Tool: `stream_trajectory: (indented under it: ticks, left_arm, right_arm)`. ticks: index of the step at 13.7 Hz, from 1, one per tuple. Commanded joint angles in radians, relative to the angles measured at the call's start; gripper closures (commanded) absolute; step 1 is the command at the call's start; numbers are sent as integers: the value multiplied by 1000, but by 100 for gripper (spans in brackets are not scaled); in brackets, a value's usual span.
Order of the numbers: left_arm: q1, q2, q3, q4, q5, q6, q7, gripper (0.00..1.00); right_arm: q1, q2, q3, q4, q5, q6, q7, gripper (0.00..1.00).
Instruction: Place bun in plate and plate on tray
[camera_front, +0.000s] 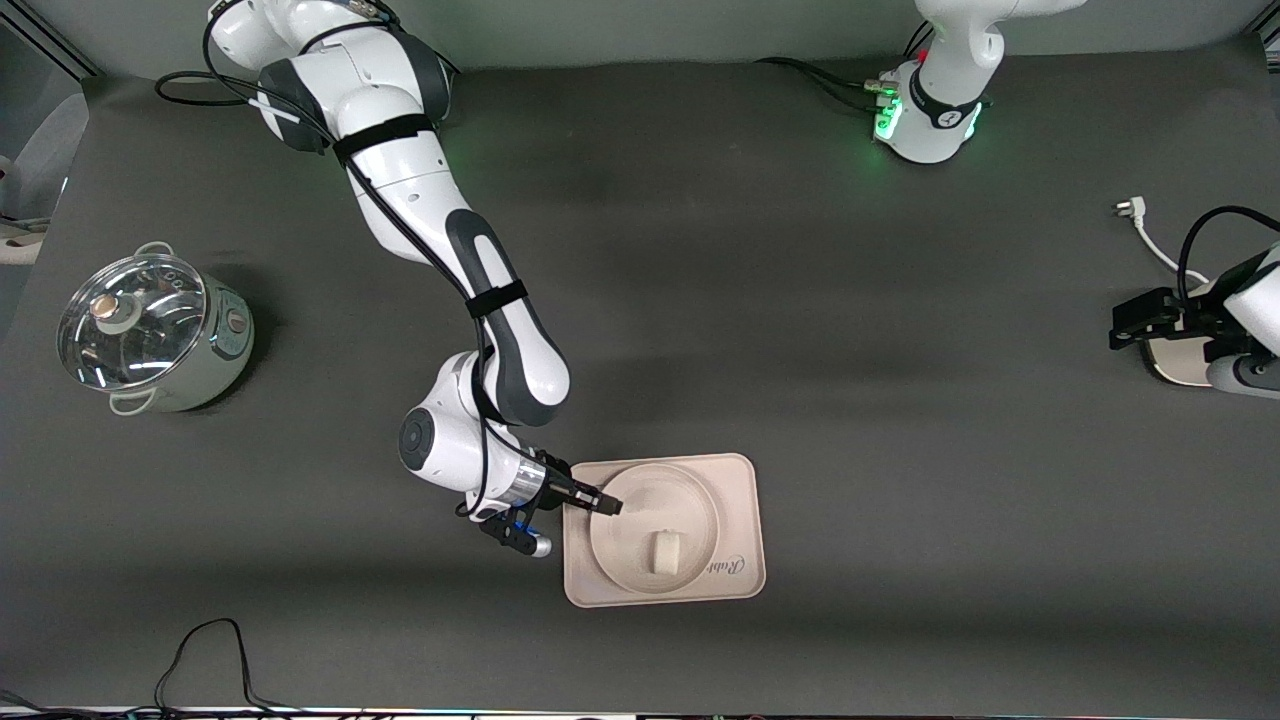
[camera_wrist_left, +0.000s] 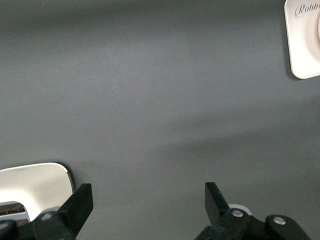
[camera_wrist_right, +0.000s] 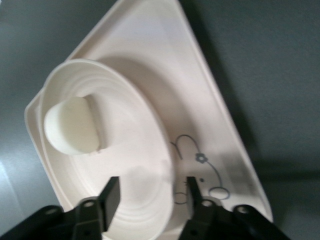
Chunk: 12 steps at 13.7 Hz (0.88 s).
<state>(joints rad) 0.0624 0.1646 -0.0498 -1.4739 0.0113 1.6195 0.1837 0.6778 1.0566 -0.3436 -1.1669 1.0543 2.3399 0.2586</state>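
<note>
The round cream plate (camera_front: 640, 500) lies on the rectangular tray (camera_front: 742, 500), near the front camera. The small off-white bun (camera_front: 665, 551) sits in the plate. My right gripper (camera_front: 605, 503) is at the plate's rim on the side toward the right arm's end. In the right wrist view its fingers (camera_wrist_right: 152, 187) stand apart with the rim of the plate (camera_wrist_right: 135, 150) between them; the bun (camera_wrist_right: 70, 125) and the printed tray (camera_wrist_right: 200, 110) show past them. My left gripper (camera_front: 1120, 325) waits open and empty (camera_wrist_left: 148, 192) at the left arm's end of the table.
A pale green pot with a glass lid (camera_front: 150, 330) stands at the right arm's end. A white rounded object (camera_front: 1175, 365) lies under the left wrist. A white plug and cable (camera_front: 1140, 225) lie near it. Black cables (camera_front: 210, 650) trail at the front edge.
</note>
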Motion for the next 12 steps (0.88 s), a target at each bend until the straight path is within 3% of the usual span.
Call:
stream_trajectory:
  ticks: [1, 4, 7, 9, 12]
  left_arm:
    - [1, -14, 1, 21, -2, 3, 2, 0]
    - [-3, -13, -1, 20, -5, 2, 2, 0]
    - [2, -11, 1, 20, -10, 2, 5, 0]
    - [2, -11, 4, 21, -25, 3, 5, 0]
    - [1, -13, 2, 21, -16, -1, 5, 0]
  right_arm:
    - [-14, -67, -3, 4, -93, -71, 16, 0]
    - [-58, -182, -34, -5, -375, -284, 1, 0]
    - [-76, -350, -70, -87, -589, -483, -154, 0]
    - [-60, -490, -138, -239, -644, -495, -269, 0]
    - [-53, -676, -164, -416, -813, -487, -305, 0]
